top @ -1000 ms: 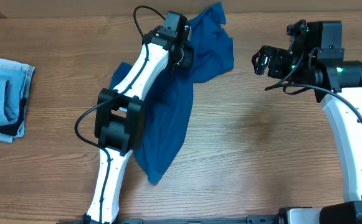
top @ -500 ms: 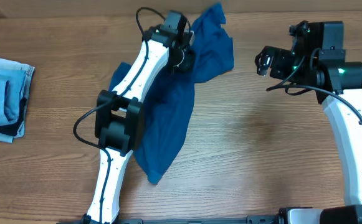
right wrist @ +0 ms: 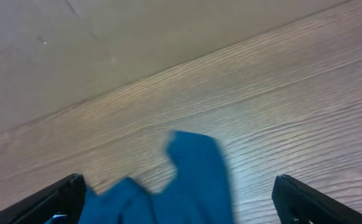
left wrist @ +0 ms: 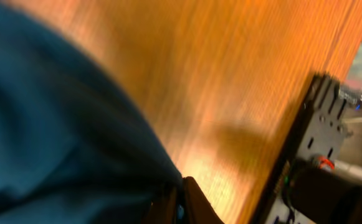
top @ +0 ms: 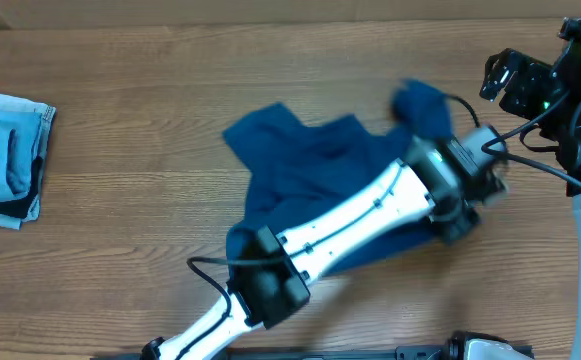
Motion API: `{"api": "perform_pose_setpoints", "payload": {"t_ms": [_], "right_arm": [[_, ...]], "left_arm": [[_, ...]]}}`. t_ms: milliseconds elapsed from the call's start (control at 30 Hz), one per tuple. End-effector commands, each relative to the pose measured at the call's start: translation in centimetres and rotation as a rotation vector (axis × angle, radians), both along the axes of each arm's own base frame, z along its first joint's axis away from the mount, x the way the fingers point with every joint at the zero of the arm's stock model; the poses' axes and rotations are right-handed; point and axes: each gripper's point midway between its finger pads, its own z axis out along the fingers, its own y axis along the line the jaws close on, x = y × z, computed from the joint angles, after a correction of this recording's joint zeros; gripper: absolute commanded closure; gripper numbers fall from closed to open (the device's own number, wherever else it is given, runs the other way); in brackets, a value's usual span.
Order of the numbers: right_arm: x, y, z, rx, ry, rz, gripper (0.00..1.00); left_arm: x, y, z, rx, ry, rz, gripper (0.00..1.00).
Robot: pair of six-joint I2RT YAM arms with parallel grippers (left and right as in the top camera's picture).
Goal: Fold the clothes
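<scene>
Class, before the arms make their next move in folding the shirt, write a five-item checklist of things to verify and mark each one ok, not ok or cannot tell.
1. Left gripper shut on the blue shirt: ok, the fabric runs into the closed fingers.
2. Right gripper open and empty: ok, with its fingers wide apart above the shirt's far edge.
3. Shirt lying flat: not ok, it is bunched and partly covered by the left arm.
4. Collar and sleeves located: cannot tell, as the views are blurred or blocked.
5. Denim pile apart from the shirt: ok, it sits at the far left.
</scene>
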Motion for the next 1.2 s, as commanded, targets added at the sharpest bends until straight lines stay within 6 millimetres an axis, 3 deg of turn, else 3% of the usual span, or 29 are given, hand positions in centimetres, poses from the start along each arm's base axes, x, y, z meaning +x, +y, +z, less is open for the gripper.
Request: {"api": "perform_pose_setpoints", "payload": {"t_ms": [0,200,267,400,500,567,600,700,767,800,867,967,1167], "right_arm": [[0.1,-0.2,0.8,0.005,-0.022,-0.011,0.0],[0.3,-0.3,0.1,0.007,-0.001,-0.013,0.0],[0.6,-0.3,-0.9,0.017,0.031,-0.017,0.0],[1.1,0.2,-4.6,0.094,0.156,-0.027,0.0],[1.6,3.3,-8.7,0.231,0.294,0.098,0.0],[1.6,5.6,-10.9,0.275,0.368,0.208,0.0],[1.4,6.7,-12.4,0.29,0.426,0.239,0.0],[0.6,9.5,-15.9,0.295,0.561,0.321,0.01],[0.2,11.2,-17.1,0.287,0.607,0.361,0.01],[0.1,12.0,-17.4,0.281,0.619,0.377,0.01],[0.1,13.1,-17.7,0.261,0.623,0.402,0.01],[0.3,12.7,-17.8,0.236,0.622,0.381,0.01],[0.6,11.3,-17.8,0.254,0.616,0.336,0.01]], "left_arm": [[2.6,2.8,-0.5,0.14,-0.156,0.058,0.89],[4.9,8.7,1.1,0.319,-0.212,0.157,0.73],[6.9,12.3,2.6,0.417,-0.291,0.255,0.7],[10.6,18.8,7.1,0.481,-0.39,0.47,0.68],[14.2,24.6,11.9,0.375,-0.4,0.717,0.51],[16.2,27.1,12.7,0.299,-0.338,0.815,0.46],[17.4,28.2,12.2,0.247,-0.261,0.849,0.46],[19.8,29.1,9.5,0.156,-0.1,0.831,0.49],[20.7,29.2,6.9,0.142,0.001,0.821,0.57],[20.9,29.1,5.5,0.14,0.051,0.809,0.67],[20.2,27.9,2.1,0.135,0.187,0.729,0.82],[18.1,26.8,-1.5,0.183,0.338,0.641,0.95],[16.3,23.6,-5.4,0.236,0.359,0.478,0.96]]}}
